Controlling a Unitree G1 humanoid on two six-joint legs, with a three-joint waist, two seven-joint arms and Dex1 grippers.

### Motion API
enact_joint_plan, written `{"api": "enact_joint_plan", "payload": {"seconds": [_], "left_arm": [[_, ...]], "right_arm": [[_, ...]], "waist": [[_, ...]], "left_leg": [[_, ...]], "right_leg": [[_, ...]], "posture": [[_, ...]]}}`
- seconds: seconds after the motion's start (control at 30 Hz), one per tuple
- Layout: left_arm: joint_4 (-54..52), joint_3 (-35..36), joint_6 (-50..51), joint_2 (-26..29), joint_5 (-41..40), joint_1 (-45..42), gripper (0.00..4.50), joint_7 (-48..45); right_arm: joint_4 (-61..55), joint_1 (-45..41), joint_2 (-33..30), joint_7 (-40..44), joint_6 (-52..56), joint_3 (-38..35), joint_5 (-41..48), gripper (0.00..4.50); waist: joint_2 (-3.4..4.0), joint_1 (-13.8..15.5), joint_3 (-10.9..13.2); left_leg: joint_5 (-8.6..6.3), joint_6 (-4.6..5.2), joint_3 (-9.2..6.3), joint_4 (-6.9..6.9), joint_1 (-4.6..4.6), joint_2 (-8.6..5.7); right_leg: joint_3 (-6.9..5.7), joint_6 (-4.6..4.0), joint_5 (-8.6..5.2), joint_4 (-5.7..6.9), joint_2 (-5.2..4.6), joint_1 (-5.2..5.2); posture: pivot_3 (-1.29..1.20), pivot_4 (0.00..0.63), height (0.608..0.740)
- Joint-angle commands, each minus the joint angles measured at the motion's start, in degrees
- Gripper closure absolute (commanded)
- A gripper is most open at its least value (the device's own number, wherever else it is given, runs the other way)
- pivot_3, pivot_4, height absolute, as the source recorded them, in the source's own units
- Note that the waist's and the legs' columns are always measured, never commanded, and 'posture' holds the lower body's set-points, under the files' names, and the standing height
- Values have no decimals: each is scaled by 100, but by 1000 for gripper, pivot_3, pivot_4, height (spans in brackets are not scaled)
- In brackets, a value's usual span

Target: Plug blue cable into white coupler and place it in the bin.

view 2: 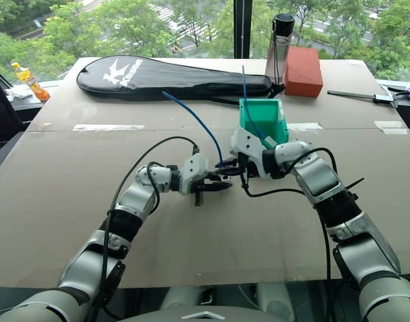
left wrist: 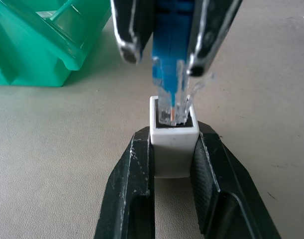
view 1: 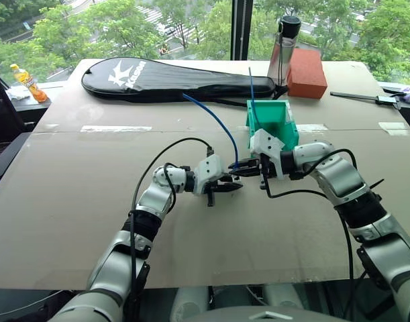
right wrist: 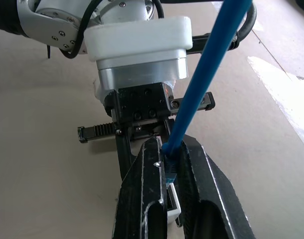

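My left gripper (left wrist: pixel 174 134) is shut on the white coupler (left wrist: pixel 174 154), a small white block with its dark socket facing my right gripper. My right gripper (right wrist: pixel 172 147) is shut on the blue cable (right wrist: pixel 201 84) just behind its clear plug (left wrist: pixel 172 110). The plug's tip sits in the mouth of the socket. Both grippers meet a little above the cardboard, just in front of the teal bin (view 1: pixel 283 127). From the right gripper (view 1: pixel 239 171) the blue cable (view 1: pixel 215 121) arcs up and back to the left. The left gripper (view 1: pixel 230 186) points right.
A second, straighter blue cable (view 1: pixel 251 90) stands up out of the bin. Behind it lie a black racket bag (view 1: pixel 171 79), a red brick (view 1: pixel 306 72) and a bottle (view 1: pixel 283 50). A yellow bottle (view 1: pixel 29 82) stands far left. A tool (view 1: pixel 366 98) lies far right.
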Motion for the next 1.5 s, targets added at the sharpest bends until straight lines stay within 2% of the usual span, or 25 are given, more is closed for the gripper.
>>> {"api": "enact_joint_plan", "payload": {"seconds": [0.03, 0.63, 0.97, 1.3, 1.5], "left_arm": [[-28, -15, -61, -4, 24, -3, 4110, -42], [-16, -5, -117, 0, 21, 24, 4110, -112], [12, 23, -149, 9, 25, 25, 4110, -110], [49, 31, -170, -48, 50, 19, 4110, -64], [30, 35, -140, -80, 24, 34, 4110, -37]], "right_arm": [[39, -52, -17, 180, -206, 12, -182, 4500], [807, -190, -42, 592, -903, 4, -666, 4500], [871, -216, -29, 1263, -1044, 317, -812, 4500], [1584, -52, 227, 1256, -1498, 668, -1333, 4500], [1637, 251, 312, 752, -1631, 365, -1395, 4500]], "waist": [[0, -2, 0], [2, -4, -1], [3, -3, -2], [5, -7, -13], [5, -18, -36]], "left_leg": [[0, 0, 1, 0, 0, 0], [0, -1, 4, 1, 8, 0], [0, -1, 5, 1, 9, 0], [0, -1, 7, 1, 22, 0], [0, 0, 7, -1, 70, 2]], "right_leg": [[1, 0, 0, 0, 0, 0], [2, 0, 0, 4, 0, 3], [2, 0, 0, 5, -1, 3], [2, -1, 0, 8, -1, 11], [2, -3, -2, 7, -2, 56]], "posture": [[0, 150, 740], [0, 150, 740], [0, 150, 740], [0, 150, 740], [0, 150, 740]]}}
